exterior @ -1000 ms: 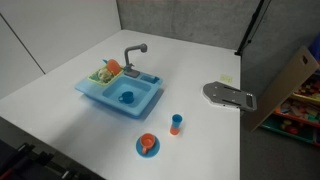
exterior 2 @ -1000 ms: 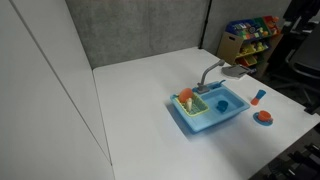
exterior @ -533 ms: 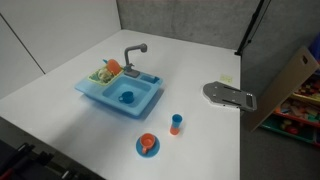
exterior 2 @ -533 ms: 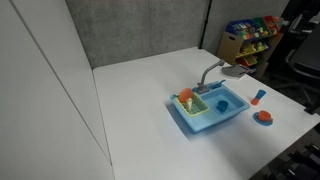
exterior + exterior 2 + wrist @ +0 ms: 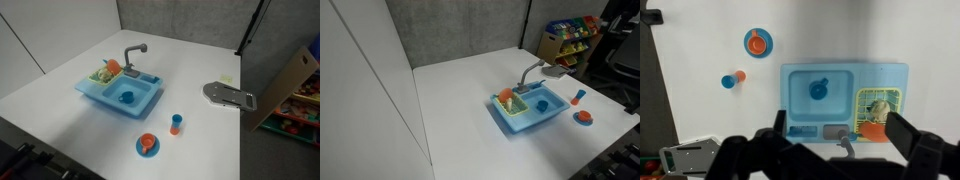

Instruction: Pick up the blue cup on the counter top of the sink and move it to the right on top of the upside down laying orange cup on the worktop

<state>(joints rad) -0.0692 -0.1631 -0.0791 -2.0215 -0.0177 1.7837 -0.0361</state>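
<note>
The light blue sink [image 5: 100, 93] stands on the white worktop [image 5: 190, 70] and shows in both exterior views [image 5: 525, 122]. To its right, the tiny blue cup [image 5: 176, 119] sits on top of the orange cup [image 5: 176, 129]. The stack also shows in an exterior view [image 5: 579, 97] and in the wrist view [image 5: 732, 80]. My gripper [image 5: 843, 132] is open and empty. It hangs high above the sink [image 5: 800, 110], near the grey faucet [image 5: 847, 141]. It shows in only one of the exterior views.
A blue mug [image 5: 126, 97] lies in the basin. A blue saucer with an orange cup on it lies near the worktop's front edge. A grey plate [image 5: 228, 95] sits at the right edge. A toy shelf [image 5: 570, 38] stands beyond the table.
</note>
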